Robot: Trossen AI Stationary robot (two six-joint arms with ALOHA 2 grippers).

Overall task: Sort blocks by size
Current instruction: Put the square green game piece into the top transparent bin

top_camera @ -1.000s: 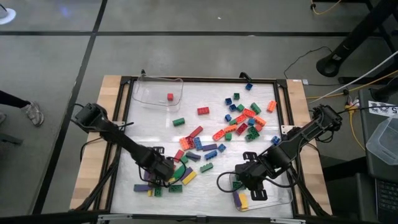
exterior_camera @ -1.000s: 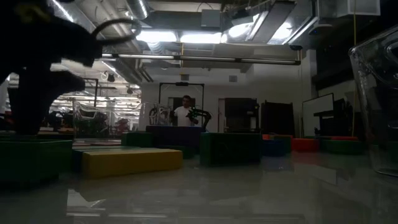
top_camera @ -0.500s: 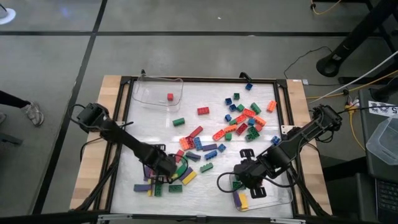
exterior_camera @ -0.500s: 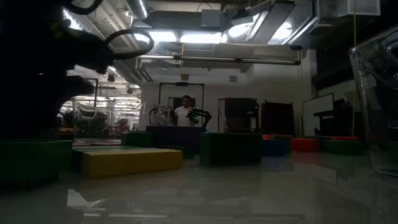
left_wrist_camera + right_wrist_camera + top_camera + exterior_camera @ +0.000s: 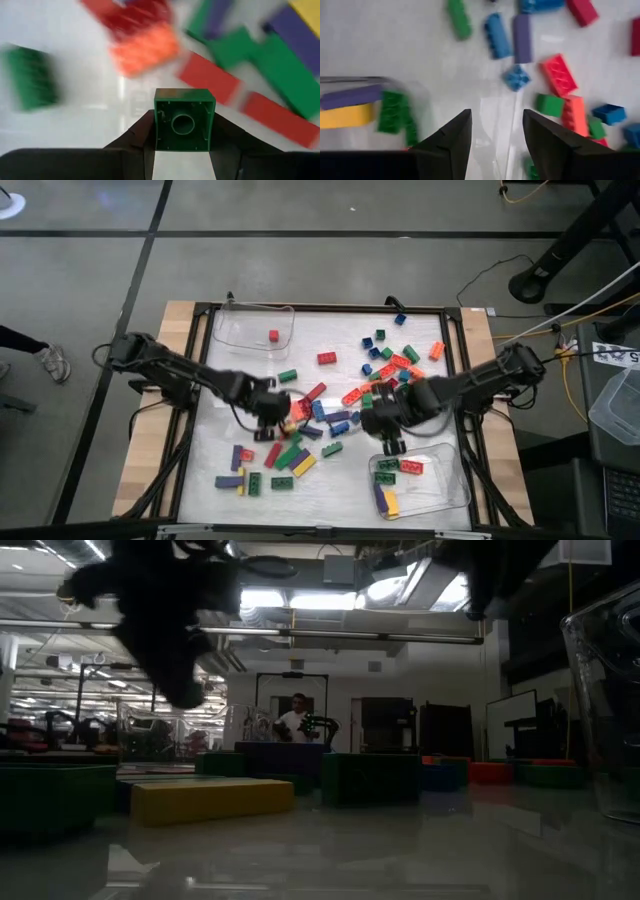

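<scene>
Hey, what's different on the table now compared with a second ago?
The left claw closed on a small green block and lifted away from the near pile toward the table's middle. The right claw, open and empty, moved off the near clear tray toward the centre. The far tray with its one red block stayed put.

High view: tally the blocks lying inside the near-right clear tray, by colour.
Clear tray, seen from above:
Green blocks: 2
Red block: 1
Purple block: 1
Yellow block: 1
Total: 5
</scene>
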